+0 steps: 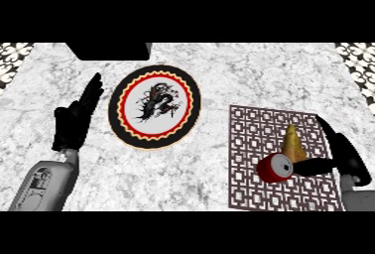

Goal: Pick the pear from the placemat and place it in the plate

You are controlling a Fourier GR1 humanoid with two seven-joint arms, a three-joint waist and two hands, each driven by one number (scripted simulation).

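The yellow-brown pear (pixel 293 143) lies on the brown lattice placemat (pixel 253 134) at the right, narrow end pointing away. My right hand (pixel 343 154) is just right of the pear, open, its fingers straight along the mat's right edge. Its thumb (pixel 316 166) reaches left below the pear, toward a red can. Nothing is curled round the pear. The round plate (pixel 121 111), black-rimmed with a red and yellow ring and a black dragon, sits left of the mat. My left hand (pixel 73 119) rests open left of the plate, fingers pointing away.
A red can (pixel 275 168) sits on the placemat, touching the pear's wide end and close to my thumb's tip. A black block (pixel 110 50) stands at the counter's far edge above the plate. Patterned tiling shows at both far corners.
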